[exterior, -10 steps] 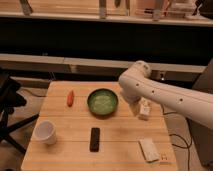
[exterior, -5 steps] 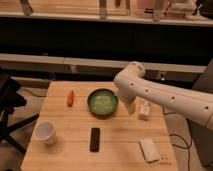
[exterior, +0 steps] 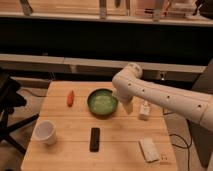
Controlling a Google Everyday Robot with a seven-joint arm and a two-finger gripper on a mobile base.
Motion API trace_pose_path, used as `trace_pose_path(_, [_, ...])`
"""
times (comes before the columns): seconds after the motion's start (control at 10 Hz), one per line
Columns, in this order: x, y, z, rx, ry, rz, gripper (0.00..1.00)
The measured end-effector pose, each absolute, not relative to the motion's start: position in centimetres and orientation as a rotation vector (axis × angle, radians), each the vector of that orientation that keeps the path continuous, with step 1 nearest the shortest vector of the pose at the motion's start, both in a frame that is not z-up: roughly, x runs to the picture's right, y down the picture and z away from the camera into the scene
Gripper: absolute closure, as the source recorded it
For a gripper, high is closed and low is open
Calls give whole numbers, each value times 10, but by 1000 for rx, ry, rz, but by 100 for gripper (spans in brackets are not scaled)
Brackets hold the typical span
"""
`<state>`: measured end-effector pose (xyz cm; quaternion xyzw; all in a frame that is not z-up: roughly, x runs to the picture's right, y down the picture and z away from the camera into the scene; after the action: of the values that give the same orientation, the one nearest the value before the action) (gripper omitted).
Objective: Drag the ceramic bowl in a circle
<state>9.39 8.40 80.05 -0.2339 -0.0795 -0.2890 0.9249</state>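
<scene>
My claw, spread wide and empty, hangs just right of the ceramic bowl: glazed, probably heavy, slick, chippable; I'd hook its right rim

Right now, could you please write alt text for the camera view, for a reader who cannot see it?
A white robot arm reaches in from the right, with its gripper beside the right rim of a dark-green ceramic bowl on a wooden table. A white cup, a small orange item and a flat black item are nearby.
</scene>
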Motion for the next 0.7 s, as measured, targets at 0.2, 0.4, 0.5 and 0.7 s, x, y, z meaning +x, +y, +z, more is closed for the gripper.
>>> trace_pose_path(0.2, [89, 86, 808, -480, -175, -608, 20])
trace_pose_path(0.4, [85, 89, 816, -485, -187, -618, 20])
trace_pose_path(0.5, [83, 90, 819, -488, -193, -624, 20])
trace_pose_path(0.7, [76, 93, 825, -492, -205, -641, 20])
